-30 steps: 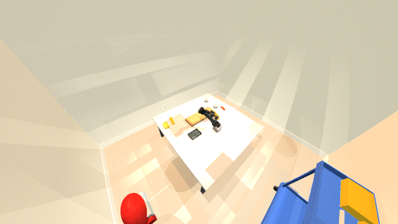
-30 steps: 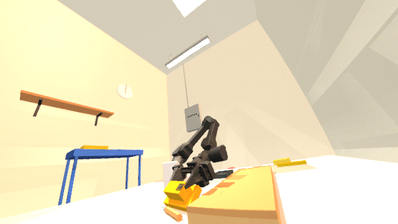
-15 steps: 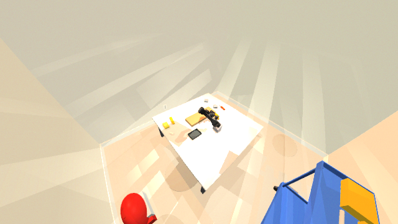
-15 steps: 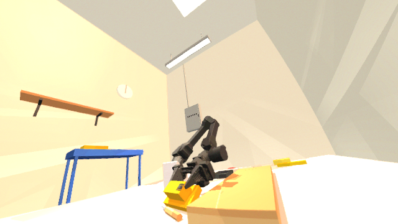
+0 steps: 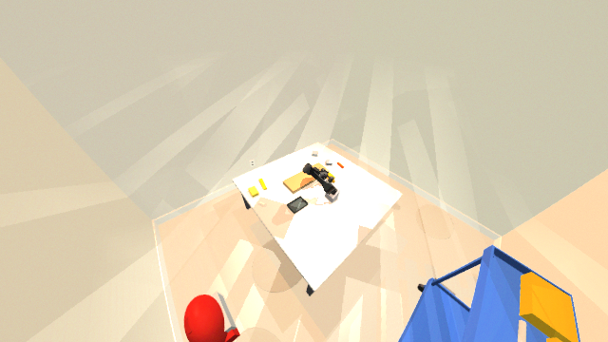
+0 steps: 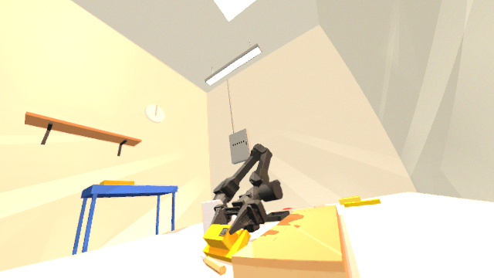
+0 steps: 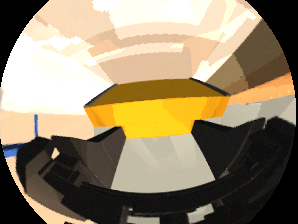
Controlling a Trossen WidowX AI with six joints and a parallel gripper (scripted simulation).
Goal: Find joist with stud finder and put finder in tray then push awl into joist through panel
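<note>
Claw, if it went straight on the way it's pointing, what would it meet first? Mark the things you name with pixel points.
The stud finder [image 5: 331,175] [image 6: 217,238] [image 7: 159,111], which sits right at the tips of the claw [image 5: 327,178] [image 6: 222,228] [image 7: 157,123]. Past that, probably the table [image 5: 328,242] [image 6: 147,251], though depth is hard to judge.

A smooth, matt white finish is seen on the desk [image 5: 328,237] [image 6: 394,239]. Near its upper edges, smooth yellow plastic is suggested by the stud finder [image 6: 220,240] [image 7: 156,113], and pale, flat-faced wood by the panel [image 5: 297,185] [image 6: 305,239]. Dark, plastic-like material is shown by the tray [image 5: 297,204] [image 6: 279,216], toward the lower-left edge. By the left corner, a matt yellow surface is shown by a block [image 5: 253,191] [image 6: 350,200].
</note>
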